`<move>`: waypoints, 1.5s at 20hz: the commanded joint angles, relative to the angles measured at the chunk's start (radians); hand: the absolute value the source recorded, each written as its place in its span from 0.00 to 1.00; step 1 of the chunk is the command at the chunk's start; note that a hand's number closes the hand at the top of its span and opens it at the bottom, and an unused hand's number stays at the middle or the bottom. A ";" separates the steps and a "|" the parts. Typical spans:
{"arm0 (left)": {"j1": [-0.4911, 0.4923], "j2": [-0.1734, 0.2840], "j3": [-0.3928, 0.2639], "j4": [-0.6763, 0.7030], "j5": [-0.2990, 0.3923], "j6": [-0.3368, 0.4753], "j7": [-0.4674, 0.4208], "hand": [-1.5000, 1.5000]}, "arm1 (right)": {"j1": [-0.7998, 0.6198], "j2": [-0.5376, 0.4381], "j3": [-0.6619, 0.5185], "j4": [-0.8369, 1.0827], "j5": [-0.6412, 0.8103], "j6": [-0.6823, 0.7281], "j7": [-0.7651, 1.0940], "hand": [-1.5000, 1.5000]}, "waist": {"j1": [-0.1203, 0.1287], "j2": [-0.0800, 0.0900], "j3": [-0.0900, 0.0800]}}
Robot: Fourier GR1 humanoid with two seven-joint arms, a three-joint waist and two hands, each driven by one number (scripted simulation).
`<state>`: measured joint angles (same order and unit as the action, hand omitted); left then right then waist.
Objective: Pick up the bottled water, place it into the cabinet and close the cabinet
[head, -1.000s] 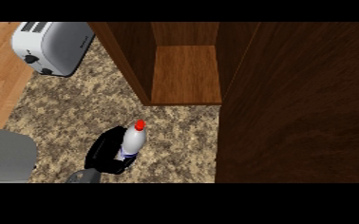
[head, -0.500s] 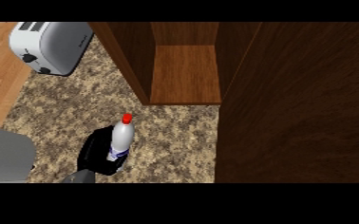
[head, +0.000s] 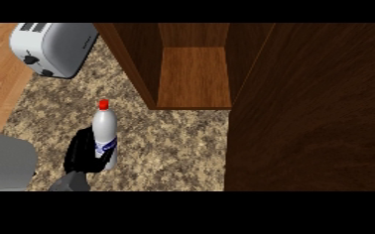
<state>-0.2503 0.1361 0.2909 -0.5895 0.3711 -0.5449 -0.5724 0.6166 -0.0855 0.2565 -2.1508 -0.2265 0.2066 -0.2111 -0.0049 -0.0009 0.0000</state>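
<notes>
We are looking down at a home kitchen: a speckled brown-and-beige granite counter top [head: 176, 144] fills the middle of the head view, and a shiny silver two-slot toaster [head: 55, 47] with a dark knob stands at its upper left corner. Against the counter's far side we see an open dark-brown wooden cabinet [head: 194, 77] with a bare shelf inside, its tall wooden door [head: 307, 109] swung out along the right, and a strip of lighter wooden floor [head: 11, 79] shows at the left edge.
</notes>
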 commanded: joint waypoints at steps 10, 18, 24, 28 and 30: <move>0.116 -0.098 -0.095 -0.370 0.076 0.101 0.217 1.00 | -0.110 0.023 0.003 0.109 0.004 -0.030 -0.012 0.00 | 0.008 -0.001 0.001; 0.157 -0.135 -0.243 -0.654 0.072 0.272 0.321 1.00 | -0.015 -0.023 0.004 0.005 -0.037 -0.003 -0.003 0.00 | 0.001 -0.001 0.000; 0.100 -0.136 -0.429 -0.797 0.085 0.533 0.358 1.00 | 0.007 -0.015 0.073 -0.036 -0.019 -0.031 0.042 0.00 | -0.002 -0.002 0.000; -0.035 -0.136 -0.452 -0.748 0.067 0.641 0.380 1.00 | -0.003 0.011 0.125 -0.023 0.049 -0.066 0.023 0.00 | -0.005 0.000 0.000; -0.070 -0.136 -0.498 -0.763 0.077 0.689 0.430 1.00 | -0.035 0.021 0.105 0.026 0.031 -0.067 -0.001 0.00 | -0.003 0.000 0.000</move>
<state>-0.2633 0.0013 -0.1270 -1.3287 0.4521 0.0377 -0.1736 0.6058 -0.0807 0.3522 -2.1630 -0.2076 0.1540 -0.1912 -0.0088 -0.0014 0.0001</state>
